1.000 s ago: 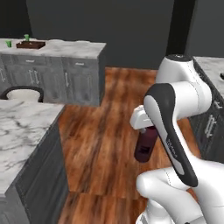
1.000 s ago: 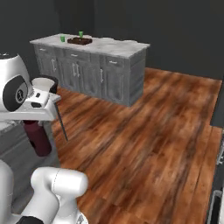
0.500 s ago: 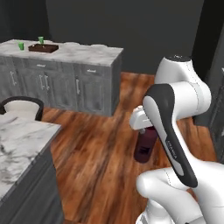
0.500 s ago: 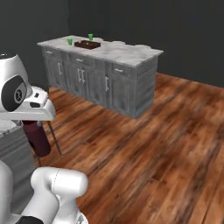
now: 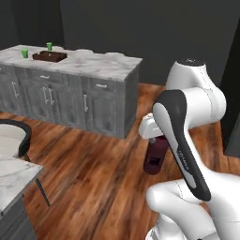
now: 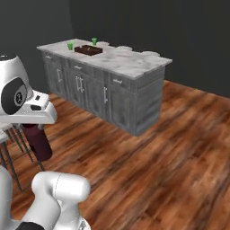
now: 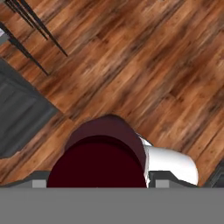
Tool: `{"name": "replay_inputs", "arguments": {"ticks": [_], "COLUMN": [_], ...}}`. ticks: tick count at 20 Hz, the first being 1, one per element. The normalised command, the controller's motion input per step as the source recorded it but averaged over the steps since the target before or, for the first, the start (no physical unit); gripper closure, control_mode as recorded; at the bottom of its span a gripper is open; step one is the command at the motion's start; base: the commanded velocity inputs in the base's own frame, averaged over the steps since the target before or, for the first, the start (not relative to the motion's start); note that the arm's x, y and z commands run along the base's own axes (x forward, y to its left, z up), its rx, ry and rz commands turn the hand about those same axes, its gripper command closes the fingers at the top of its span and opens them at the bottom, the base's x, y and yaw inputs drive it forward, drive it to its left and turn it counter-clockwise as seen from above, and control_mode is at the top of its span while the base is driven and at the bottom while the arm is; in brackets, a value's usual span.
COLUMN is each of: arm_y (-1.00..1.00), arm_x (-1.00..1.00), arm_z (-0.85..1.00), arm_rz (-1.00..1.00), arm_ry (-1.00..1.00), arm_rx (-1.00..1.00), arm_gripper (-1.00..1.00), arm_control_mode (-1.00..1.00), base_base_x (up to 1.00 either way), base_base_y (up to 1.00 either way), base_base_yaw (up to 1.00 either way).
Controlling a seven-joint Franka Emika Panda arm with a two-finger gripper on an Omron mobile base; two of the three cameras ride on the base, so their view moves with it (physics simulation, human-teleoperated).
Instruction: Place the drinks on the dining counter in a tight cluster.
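The maroon bottle is gripped in the hand, jaws wide around it, and hangs upright over the wood floor. The kitchen counter corner is seen low left, beside a chair. A jolt while driving could slip the bottle loose. Farther off, green cups sit on the cabinet counter.

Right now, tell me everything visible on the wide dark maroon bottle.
The wide dark maroon bottle hangs upright under the robot's white hand, gripped at its top by the gripper, well above the wooden plank floor and touching nothing else. Its body looks smooth, opaque and cylindrical, with rounded shoulders and a darker patch low on one side. From the hand view it shows as a broad, dark red round top. The cap is hidden by the hand.
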Motion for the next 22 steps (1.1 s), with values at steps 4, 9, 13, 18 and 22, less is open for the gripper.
{"name": "replay_inputs", "arguments": {"ticks": [4, 9, 13, 18, 22], "arm_y": [0.00, 0.00, 0.00, 0.00, 0.00], "arm_x": [0.00, 0.00, 0.00, 0.00, 0.00], "arm_z": [0.00, 0.00, 0.00, 0.00, 0.00], "arm_rz": [0.00, 0.00, 0.00, 0.00, 0.00], "arm_ry": [0.00, 0.00, 0.00, 0.00, 0.00], "arm_rx": [0.00, 0.00, 0.00, 0.00, 0.00], "arm_gripper": [1.00, 1.00, 1.00, 1.00, 1.00], "arm_control_mode": [1.00, 1.00, 1.00, 1.00, 1.00], "base_base_x": [1.00, 1.00, 1.00, 1.00, 1.00], "base_base_y": [-0.53, -0.45, -0.67, -1.00, -1.00], "base_base_yaw": [0.47, 0.59, 0.52, 0.32, 0.34]}}
